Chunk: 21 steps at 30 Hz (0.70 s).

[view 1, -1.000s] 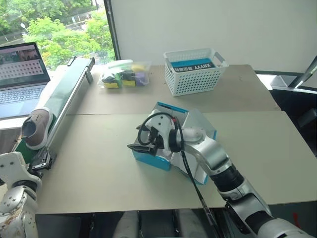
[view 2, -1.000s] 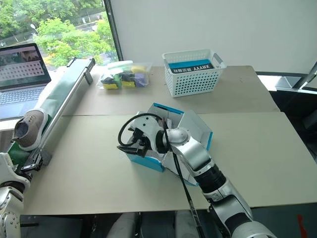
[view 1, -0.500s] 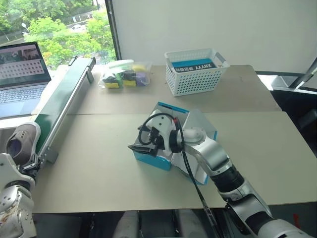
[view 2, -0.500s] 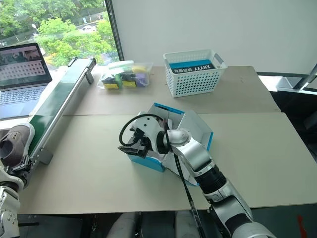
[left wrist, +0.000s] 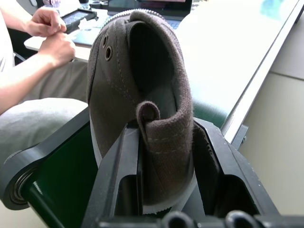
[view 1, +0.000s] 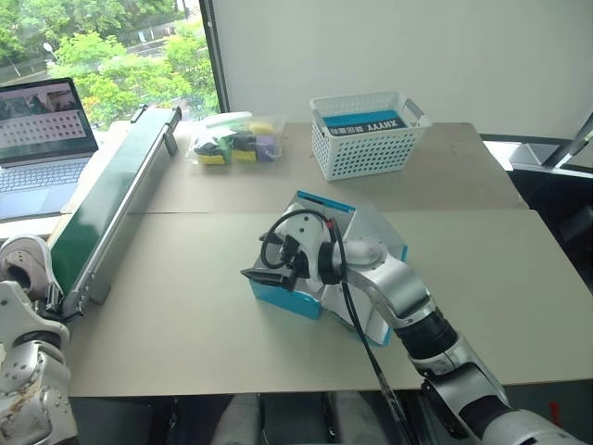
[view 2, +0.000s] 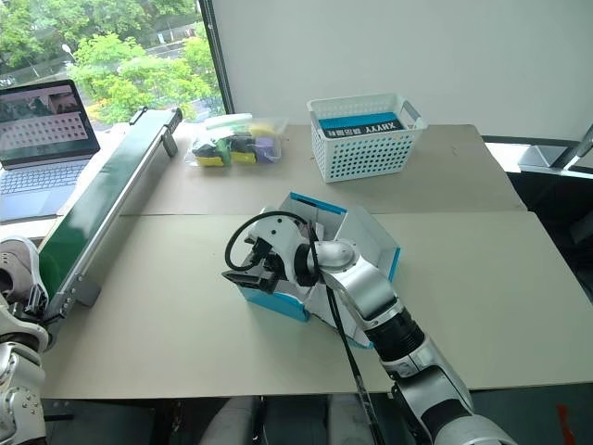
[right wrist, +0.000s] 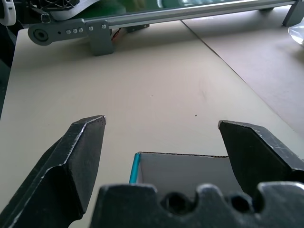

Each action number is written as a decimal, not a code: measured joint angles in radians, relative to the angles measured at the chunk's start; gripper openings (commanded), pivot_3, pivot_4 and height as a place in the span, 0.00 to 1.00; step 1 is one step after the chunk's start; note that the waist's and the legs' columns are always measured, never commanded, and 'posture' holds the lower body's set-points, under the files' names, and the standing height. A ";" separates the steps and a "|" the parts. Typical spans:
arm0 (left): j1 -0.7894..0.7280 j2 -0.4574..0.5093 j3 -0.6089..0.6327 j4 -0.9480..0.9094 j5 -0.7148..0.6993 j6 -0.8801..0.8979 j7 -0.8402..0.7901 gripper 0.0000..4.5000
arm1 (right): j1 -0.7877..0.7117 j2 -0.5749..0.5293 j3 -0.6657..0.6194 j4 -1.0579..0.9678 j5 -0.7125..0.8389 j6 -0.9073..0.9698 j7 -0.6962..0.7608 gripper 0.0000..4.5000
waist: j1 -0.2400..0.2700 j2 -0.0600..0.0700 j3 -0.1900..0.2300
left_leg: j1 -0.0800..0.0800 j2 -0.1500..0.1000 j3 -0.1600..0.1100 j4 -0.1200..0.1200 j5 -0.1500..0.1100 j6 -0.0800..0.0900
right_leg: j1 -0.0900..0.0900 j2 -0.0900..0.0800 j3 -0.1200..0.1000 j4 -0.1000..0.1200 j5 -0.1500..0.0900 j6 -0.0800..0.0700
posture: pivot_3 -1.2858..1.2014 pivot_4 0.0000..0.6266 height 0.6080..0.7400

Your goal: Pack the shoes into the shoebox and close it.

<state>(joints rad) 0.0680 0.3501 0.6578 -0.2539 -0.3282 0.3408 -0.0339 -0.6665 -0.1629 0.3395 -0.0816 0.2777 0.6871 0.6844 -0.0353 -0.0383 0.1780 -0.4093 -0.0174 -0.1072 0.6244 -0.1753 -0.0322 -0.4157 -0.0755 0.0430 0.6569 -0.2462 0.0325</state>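
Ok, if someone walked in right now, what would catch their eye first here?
Probably the bright blue shoebox lying open mid-table, with the right claw poised open at its near-left edge. Next, the grey-brown shoe clamped heel-first in the left claw at the near end of the green conveyor, off the table's left edge. Behind sits a white lattice basket.

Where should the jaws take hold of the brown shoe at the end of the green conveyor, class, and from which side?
Grip the heel collar of the shoe from behind: the heel faces the left gripper, and its thin upright wall beside the open mouth fits between the jaws.
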 measured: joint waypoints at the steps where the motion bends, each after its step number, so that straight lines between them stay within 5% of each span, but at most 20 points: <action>1: -0.014 -0.001 -0.026 -0.032 0.012 -0.019 0.000 0.33 | -0.015 0.028 -0.030 0.006 0.026 0.031 -0.015 1.00 | 0.000 0.000 0.000 | 0.000 0.000 0.000 0.000 0.000 0.000 | 0.000 0.000 0.000 0.000 0.000 0.000 | 0.52 0.24 0.91; 7: -0.035 -0.004 -0.103 -0.090 0.036 -0.036 0.000 0.33 | -0.113 0.090 -0.203 0.082 0.119 0.134 -0.093 1.00 | -0.007 0.000 0.000 | 0.000 0.000 0.000 -0.001 0.000 0.000 | -0.002 0.000 0.000 0.000 0.000 0.000 | 0.52 0.24 0.91; 21: -0.023 -0.006 -0.098 -0.082 0.030 -0.035 0.004 0.33 | -0.114 0.072 -0.206 0.117 0.120 0.143 -0.101 1.00 | -0.010 0.000 0.000 | -0.002 0.000 0.000 -0.001 0.000 0.000 | -0.004 0.000 0.001 0.001 0.000 0.000 | 0.52 0.24 0.91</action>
<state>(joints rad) 0.0452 0.3440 0.5600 -0.3357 -0.2979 0.3060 -0.0299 -0.7801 -0.0908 0.1337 0.0356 0.3975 0.8305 0.5834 -0.0449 -0.0381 0.1780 -0.4114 -0.0175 -0.1068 0.6238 -0.1753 -0.0321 -0.4195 -0.0750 0.0435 0.6581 -0.2460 0.0326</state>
